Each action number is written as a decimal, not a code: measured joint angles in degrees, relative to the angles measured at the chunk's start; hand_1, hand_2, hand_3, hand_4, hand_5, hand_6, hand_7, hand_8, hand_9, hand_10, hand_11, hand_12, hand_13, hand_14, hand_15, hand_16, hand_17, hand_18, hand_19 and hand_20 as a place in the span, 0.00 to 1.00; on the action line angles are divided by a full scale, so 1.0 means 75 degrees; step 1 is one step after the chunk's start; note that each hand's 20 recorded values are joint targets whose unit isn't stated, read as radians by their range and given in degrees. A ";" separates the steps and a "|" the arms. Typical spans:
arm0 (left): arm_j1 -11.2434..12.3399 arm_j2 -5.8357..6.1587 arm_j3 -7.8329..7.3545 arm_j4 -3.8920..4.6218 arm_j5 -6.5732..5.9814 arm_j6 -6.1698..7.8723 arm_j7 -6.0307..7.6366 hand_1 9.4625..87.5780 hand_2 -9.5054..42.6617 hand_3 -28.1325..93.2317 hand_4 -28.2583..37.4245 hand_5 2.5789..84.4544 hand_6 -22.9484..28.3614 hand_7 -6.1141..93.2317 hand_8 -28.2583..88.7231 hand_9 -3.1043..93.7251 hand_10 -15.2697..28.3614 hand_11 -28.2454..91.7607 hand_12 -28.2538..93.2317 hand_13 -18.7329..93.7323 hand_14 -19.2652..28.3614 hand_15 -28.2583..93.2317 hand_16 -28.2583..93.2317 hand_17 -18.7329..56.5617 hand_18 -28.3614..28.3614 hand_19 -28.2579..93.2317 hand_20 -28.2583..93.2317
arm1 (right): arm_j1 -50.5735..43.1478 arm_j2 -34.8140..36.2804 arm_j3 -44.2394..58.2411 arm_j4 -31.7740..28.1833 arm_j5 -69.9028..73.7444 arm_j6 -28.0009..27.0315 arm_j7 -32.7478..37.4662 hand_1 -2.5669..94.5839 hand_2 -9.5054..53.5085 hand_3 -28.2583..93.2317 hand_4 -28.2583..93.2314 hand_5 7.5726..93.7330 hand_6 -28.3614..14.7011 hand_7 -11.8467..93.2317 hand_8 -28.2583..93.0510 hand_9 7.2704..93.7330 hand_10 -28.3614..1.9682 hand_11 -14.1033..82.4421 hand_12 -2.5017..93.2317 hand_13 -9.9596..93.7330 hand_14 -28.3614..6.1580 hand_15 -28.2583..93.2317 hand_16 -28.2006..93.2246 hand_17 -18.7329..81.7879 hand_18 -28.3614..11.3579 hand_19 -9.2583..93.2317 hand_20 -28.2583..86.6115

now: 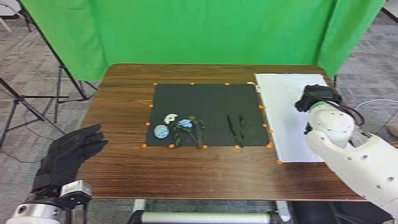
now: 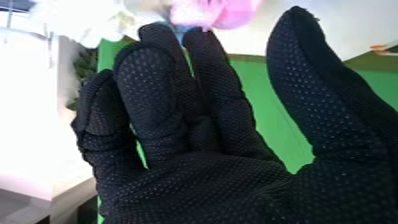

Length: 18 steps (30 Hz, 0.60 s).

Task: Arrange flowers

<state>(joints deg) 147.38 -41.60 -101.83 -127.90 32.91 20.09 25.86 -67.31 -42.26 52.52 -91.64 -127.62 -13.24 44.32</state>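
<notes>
Since everything turns on direction, head view first: my right hand [image 1: 317, 95] is over the white sheet [image 1: 298, 145], toward its outer edge; height above it uncertain. Black mat [image 1: 204, 102] on the tabletop [image 1: 195, 180], to the left of that hand. On its near part, the blue flower [image 1: 185, 123], its stem running roughly toward my body, leaves spread beside it. Farther right on the mat, a pair of dark sprigs [image 1: 236, 127], long axis also near-to-far. Sprigs nearer my right hand than the flower is; both lie leftward and closer to my body than the hand. My left hand [image 1: 71, 150], fingers extended, is off the tabletop's left side, and looks the nearer one to the blue flower. Blue oval [image 1: 161, 131] just left of the flower.

Right wrist view next: fingers partly curled and fairly close together, thumb well apart, pinching nothing I can make out. Pink bloom [image 2: 211, 12] at the fingertips, white bloom [image 2: 80, 17] near it; whether I touch either, cannot tell. Green curtain [image 2: 266, 102] behind.

My judgement: arranging at its start. If the sprigs come next, right hand should travel left and back toward me, then close across the stems, not along them.
</notes>
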 measured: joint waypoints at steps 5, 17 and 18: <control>-0.0028 0.0037 0.0002 0.0022 -0.0002 -0.0011 0.0007 0.23 0.24 0.90 0.13 0.49 0.68 0.26 0.15 0.41 0.83 0.56 0.32 0.39 0.97 0.77 0.12 0.13 0.90 0.73 0.36 | 0.0080 -0.0123 -0.0033 0.0257 -0.0008 -0.0084 0.0000 0.39 0.04 0.93 0.00 0.56 0.53 0.31 0.13 0.59 0.37 0.39 0.20 0.70 0.51 0.87 0.36 0.54 0.17 1.00 0.47; -0.0050 0.0075 -0.0001 0.0031 -0.0003 -0.0040 0.0029 0.23 0.24 0.90 0.13 0.49 0.68 0.26 0.15 0.41 0.83 0.56 0.32 0.39 0.97 0.77 0.12 0.13 0.90 0.73 0.36 | 0.0165 -0.0228 -0.0178 0.0581 -0.0250 -0.0132 0.0008 0.56 0.03 0.84 0.00 0.70 0.62 0.38 0.21 0.84 0.67 0.29 0.36 0.77 0.61 0.84 0.38 0.58 0.21 1.00 0.48; -0.0051 0.0077 -0.0001 0.0032 -0.0003 -0.0040 0.0035 0.23 0.24 0.90 0.13 0.49 0.68 0.26 0.15 0.41 0.83 0.56 0.32 0.39 0.97 0.77 0.12 0.13 0.90 0.73 0.36 | 0.0188 -0.0232 -0.0205 0.0605 -0.0279 -0.0131 0.0008 0.57 0.04 0.84 0.00 0.72 0.63 0.39 0.21 0.85 0.68 0.29 0.37 0.78 0.62 0.84 0.38 0.58 0.21 1.00 0.48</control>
<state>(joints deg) 147.00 -41.02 -101.84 -127.66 32.89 19.79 26.13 -65.90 -44.00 50.98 -87.10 -129.71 -14.22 44.39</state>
